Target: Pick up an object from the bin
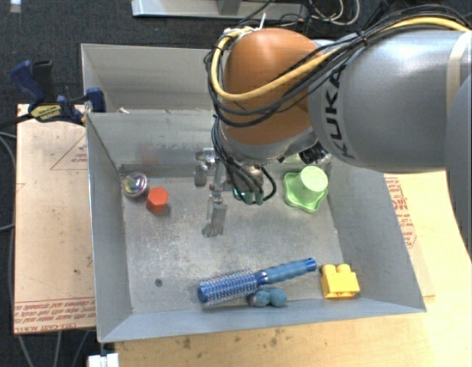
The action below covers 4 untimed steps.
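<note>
The arm [404, 98] is in from the right, its rounded orange cover [266, 82] and looped cables [243, 117] hanging over the far middle of the grey bin [105, 235]. The pincer [215, 219] is low over a bare patch of the bin floor, just about dead centre. Whether it is open or closed, I cannot tell from this angle, and nothing shows in its grip. To its left, near but clearly apart, sits a small orange block [157, 199], and just beyond that, further left, a shiny silver ball [134, 183]. The two are close beside each other. To the right of the pincer, up against the right wall, is a pale green cup [306, 188]. At the near wall, well clear of the pincer, a blue brush [255, 280] lies lengthwise with its bristled head pointing left, and a small blue lump [268, 298] is tucked against its near side. A yellow block [339, 280] sits just off the right-hand tip of the brush handle.
</note>
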### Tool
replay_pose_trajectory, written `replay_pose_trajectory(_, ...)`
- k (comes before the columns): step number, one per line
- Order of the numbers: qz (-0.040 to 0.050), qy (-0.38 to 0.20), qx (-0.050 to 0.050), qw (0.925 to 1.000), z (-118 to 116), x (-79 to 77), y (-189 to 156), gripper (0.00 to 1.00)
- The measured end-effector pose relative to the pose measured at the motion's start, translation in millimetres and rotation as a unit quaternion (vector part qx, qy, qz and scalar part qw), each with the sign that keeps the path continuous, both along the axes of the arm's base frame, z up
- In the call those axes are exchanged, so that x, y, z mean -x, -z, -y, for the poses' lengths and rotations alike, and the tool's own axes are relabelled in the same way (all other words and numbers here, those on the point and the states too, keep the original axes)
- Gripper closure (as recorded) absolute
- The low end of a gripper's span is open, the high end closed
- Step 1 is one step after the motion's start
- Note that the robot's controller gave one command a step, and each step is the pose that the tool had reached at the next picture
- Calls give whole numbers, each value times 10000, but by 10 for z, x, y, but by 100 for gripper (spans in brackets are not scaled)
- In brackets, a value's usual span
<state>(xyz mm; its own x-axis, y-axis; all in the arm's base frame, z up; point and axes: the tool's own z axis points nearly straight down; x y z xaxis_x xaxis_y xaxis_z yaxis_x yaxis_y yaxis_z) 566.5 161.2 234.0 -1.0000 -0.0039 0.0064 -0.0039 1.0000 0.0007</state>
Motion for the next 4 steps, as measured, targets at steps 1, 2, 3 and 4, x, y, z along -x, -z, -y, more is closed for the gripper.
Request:
replay_pose_trajectory(1, -30, 98, 21, 9999, 670, 661, 882, 0)
replay_pose_trajectory(2, 71, -1034, -7, 9946, 892, 760, 1640, 0)
replay_pose_trajectory(3, 36, -1038, -9, 9946, 889, 779, 1639, 100)
replay_pose_trajectory(4, 83, -884, -5, 9960, 931, 596, 287, 100)
